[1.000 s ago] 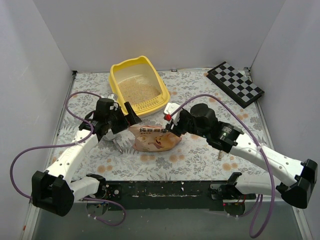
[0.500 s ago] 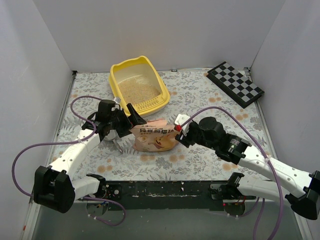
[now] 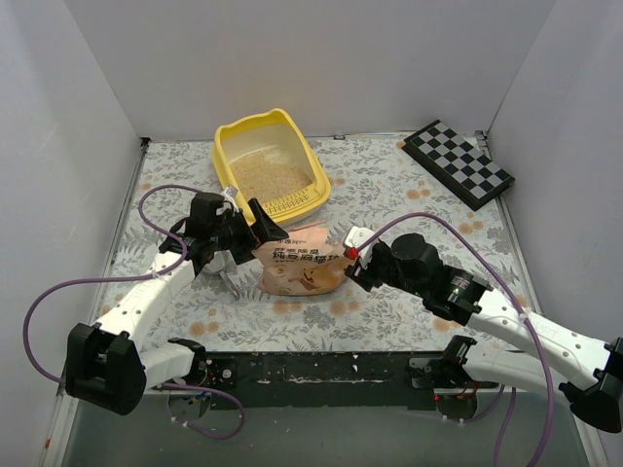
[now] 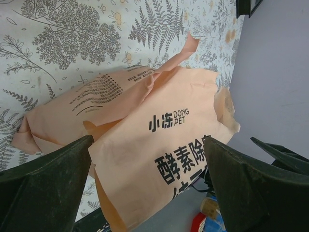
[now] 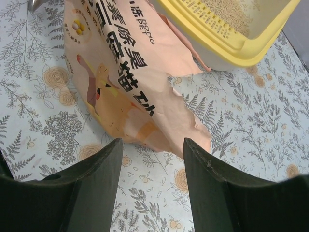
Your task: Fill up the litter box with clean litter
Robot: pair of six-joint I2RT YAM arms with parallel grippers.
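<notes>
your left gripper (image 4: 147, 145) stands wide apart, bag (image 4: 183, 106) just ahead; right gripper (image 5: 152, 145) apart too, litter box (image 5: 231, 46) beyond the bag.

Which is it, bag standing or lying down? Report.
Standing: the bag rests upright on the table, beside the litter box.

The table (image 3: 389, 190) wears a leaf-and-flower cloth; a yellow litter box (image 3: 292, 204) sits far, left of centre; a pink bag (image 3: 297, 268) stands just nearer, against it; a checkered board (image 3: 458, 163) lies far right.
</notes>
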